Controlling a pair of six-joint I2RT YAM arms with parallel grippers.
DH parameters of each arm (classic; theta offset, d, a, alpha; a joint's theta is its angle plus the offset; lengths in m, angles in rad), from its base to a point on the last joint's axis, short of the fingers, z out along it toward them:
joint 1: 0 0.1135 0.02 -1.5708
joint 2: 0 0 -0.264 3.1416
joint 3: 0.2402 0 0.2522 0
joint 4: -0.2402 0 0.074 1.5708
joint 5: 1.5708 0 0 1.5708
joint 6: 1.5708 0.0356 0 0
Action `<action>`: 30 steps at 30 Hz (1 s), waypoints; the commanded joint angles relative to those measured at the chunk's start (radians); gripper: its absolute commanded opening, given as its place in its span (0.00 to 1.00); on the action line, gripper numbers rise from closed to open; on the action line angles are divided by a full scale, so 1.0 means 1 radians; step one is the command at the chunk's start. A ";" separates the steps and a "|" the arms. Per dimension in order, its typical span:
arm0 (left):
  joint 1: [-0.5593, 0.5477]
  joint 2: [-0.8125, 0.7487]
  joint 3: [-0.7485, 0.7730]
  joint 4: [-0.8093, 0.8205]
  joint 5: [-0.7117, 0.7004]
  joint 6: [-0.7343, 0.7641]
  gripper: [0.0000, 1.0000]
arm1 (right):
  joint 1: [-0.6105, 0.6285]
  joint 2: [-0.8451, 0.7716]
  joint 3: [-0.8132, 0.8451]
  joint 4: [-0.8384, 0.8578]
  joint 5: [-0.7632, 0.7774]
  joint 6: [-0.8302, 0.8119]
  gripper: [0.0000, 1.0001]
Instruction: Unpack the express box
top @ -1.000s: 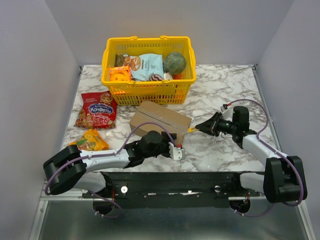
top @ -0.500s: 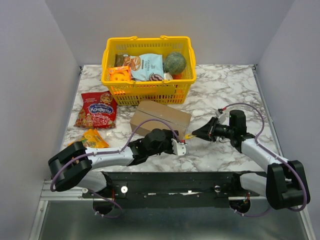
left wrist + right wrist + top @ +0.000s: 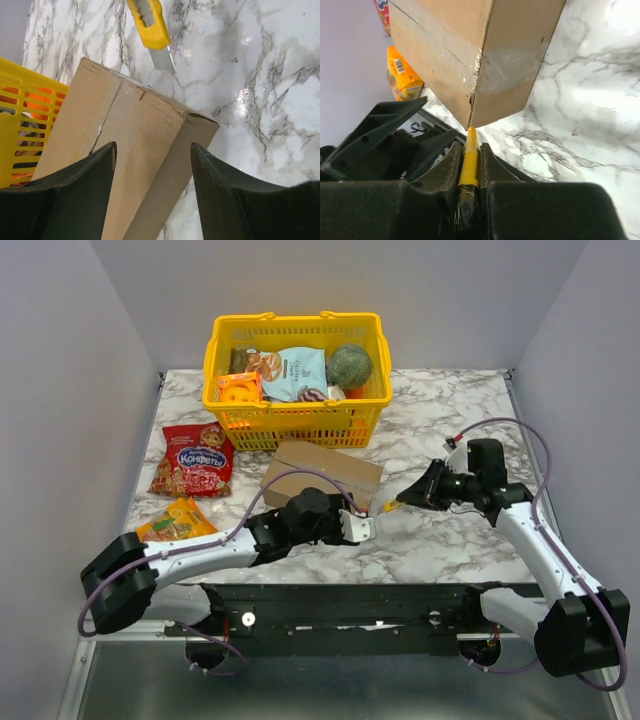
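Spreading under everything, the marble table (image 3: 450, 410) carries the yellow basket (image 3: 290, 425) well beyond both sets of fingers. Nearer, the express box (image 3: 320, 472) lies closed on the marble, just ahead of the left gripper (image 3: 360, 527). Its fingers stand wide apart with nothing held, and the box's near end lines up with their gap. The right gripper (image 3: 405, 500) pinches narrowly on a yellow utility knife (image 3: 150, 22), whose blade tip is in the air a little short of the box, straight ahead of those fingers.

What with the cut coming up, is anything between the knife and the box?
Nothing visible: the knife in the right gripper has its tip in the air a little short of the box; the open left gripper hovers by the box.
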State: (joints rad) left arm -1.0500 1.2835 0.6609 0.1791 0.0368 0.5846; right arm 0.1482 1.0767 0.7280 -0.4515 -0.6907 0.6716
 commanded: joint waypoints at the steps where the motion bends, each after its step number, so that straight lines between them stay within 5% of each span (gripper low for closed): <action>1: 0.002 -0.139 0.104 -0.361 0.036 -0.159 0.70 | -0.010 -0.034 0.105 -0.271 0.175 -0.182 0.00; 8: 0.181 -0.353 0.115 -0.642 -0.029 -0.137 0.61 | -0.012 0.040 0.137 0.052 0.384 -0.372 0.01; 13: 0.358 -0.408 0.137 -0.811 -0.003 -0.154 0.41 | -0.010 0.262 0.192 0.376 0.370 -0.438 0.00; 21: 0.406 -0.486 0.026 -0.940 0.034 -0.089 0.01 | -0.004 0.460 0.228 0.583 0.245 -0.512 0.00; 30: 0.489 -0.541 -0.061 -0.906 -0.008 -0.071 0.00 | 0.163 0.343 0.136 0.551 0.105 -0.662 0.00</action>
State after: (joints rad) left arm -0.5903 0.7712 0.6304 -0.7311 0.0448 0.4904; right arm 0.2195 1.5192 0.9146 0.0906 -0.5030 0.1280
